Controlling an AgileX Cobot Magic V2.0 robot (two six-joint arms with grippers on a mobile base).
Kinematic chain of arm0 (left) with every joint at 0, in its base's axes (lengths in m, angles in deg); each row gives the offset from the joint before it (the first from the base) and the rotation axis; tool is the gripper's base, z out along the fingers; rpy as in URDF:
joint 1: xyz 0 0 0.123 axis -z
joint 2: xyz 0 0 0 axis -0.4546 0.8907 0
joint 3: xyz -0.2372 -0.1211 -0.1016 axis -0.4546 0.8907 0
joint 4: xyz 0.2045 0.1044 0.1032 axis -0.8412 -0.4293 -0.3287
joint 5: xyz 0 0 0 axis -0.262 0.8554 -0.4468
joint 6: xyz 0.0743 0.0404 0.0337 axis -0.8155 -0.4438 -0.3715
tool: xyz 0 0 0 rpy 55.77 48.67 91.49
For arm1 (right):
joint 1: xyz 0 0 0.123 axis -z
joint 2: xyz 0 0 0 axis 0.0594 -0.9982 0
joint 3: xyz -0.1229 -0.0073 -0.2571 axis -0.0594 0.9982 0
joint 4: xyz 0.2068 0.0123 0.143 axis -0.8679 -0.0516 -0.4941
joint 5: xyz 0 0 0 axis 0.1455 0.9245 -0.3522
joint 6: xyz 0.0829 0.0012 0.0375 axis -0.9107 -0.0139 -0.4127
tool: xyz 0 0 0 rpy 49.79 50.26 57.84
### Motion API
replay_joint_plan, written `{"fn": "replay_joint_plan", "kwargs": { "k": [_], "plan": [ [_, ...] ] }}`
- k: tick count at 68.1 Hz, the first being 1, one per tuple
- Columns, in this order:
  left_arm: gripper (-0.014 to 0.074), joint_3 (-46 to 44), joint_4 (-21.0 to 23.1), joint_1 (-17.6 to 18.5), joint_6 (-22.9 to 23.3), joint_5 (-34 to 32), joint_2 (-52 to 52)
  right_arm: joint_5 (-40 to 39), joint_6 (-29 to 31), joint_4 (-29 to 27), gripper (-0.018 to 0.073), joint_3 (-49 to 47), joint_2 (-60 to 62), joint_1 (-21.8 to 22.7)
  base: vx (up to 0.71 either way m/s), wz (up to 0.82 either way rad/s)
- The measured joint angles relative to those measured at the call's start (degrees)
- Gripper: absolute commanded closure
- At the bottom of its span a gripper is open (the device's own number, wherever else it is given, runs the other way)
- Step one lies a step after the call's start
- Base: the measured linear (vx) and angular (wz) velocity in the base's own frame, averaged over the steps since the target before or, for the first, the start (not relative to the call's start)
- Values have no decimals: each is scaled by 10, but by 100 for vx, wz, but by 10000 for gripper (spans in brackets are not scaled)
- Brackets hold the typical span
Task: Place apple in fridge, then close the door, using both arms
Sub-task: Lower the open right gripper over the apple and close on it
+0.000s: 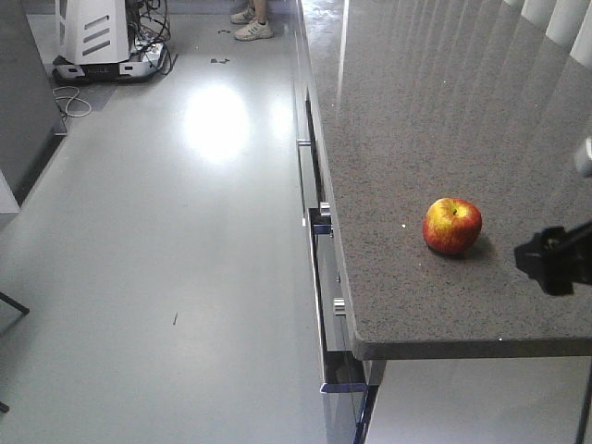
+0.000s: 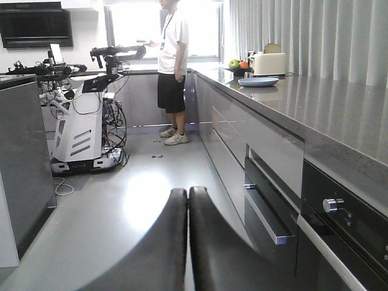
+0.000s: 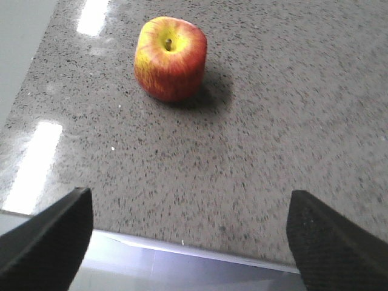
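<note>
- The apple (image 1: 452,226), red with a yellow patch around its stem, sits upright on the grey speckled counter (image 1: 416,120), stem up, near the counter's front edge and a little in from its floor-side edge.
- It rests alone on the stone with its shadow beside it, and nothing touches it.
- The right gripper (image 3: 189,200) hangs over the counter's front edge with its two black fingers (image 3: 54,233) spread wide, facing the apple across a stretch of bare counter and well apart from it.
- In the front view a black part of the right arm (image 1: 555,257) reaches in above the counter's right side, just beside the apple but not touching it.
- The left gripper (image 2: 188,193) is off the counter, high over the floor (image 2: 145,194) alongside the counter's drawer fronts (image 2: 267,200), with its fingers pressed together and nothing between them.
- At the counter's far end lie a blue plate (image 2: 258,81) and a pale toaster (image 2: 268,62).
- Beside the counter a person (image 2: 171,66) in a white shirt and black shorts stands on the floor, with a white robot base (image 2: 79,136) to the left.
</note>
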Motion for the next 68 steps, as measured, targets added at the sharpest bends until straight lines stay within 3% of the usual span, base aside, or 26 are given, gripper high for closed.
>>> {"fn": "replay_joint_plan", "kwargs": {
  "k": [22,68],
  "plan": [
    [603,0,0,0,0,0,0,5,86,-81,-74,-113,-170,0,0,0],
    [603,0,0,0,0,0,0,5,92,-97,-46,-259,-408,0,0,0]
  ]
}}
